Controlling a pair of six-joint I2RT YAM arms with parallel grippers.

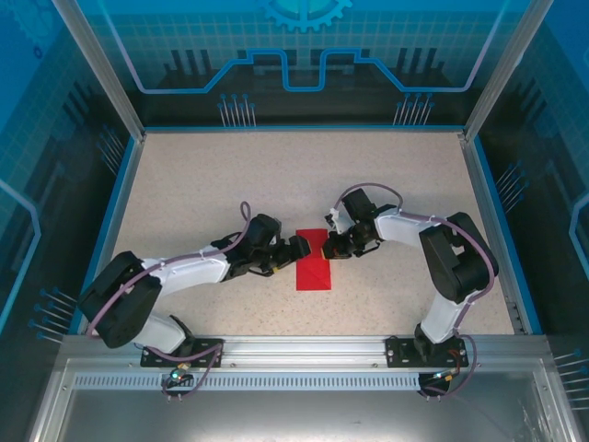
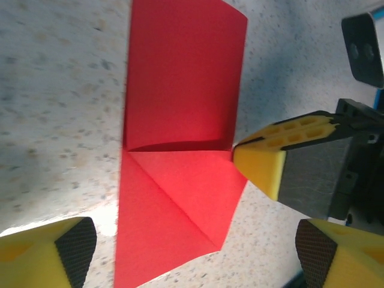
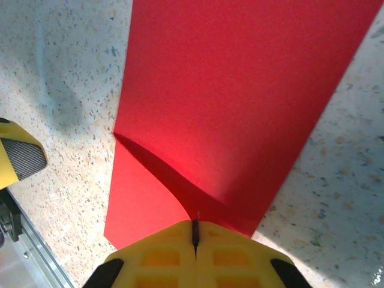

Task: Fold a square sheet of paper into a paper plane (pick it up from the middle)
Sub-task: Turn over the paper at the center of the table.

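The red sheet of paper (image 1: 314,269) lies on the table between the two grippers, folded into a narrow rectangle. In the left wrist view the paper (image 2: 180,90) shows a diagonal crease across its near end. My left gripper (image 2: 201,258) is open, its fingers wide apart on either side of that near end. My right gripper (image 3: 195,231) is shut at the paper's (image 3: 240,90) side edge, pinching the upper layer, which lifts slightly and casts a curved shadow. From above, the left gripper (image 1: 302,249) and right gripper (image 1: 331,247) face each other across the sheet.
The speckled tabletop (image 1: 230,175) is bordered by blue walls and a metal rail (image 1: 294,354) at the near edge. The right gripper's yellow fingers (image 2: 264,162) reach into the left wrist view, close to my left fingers.
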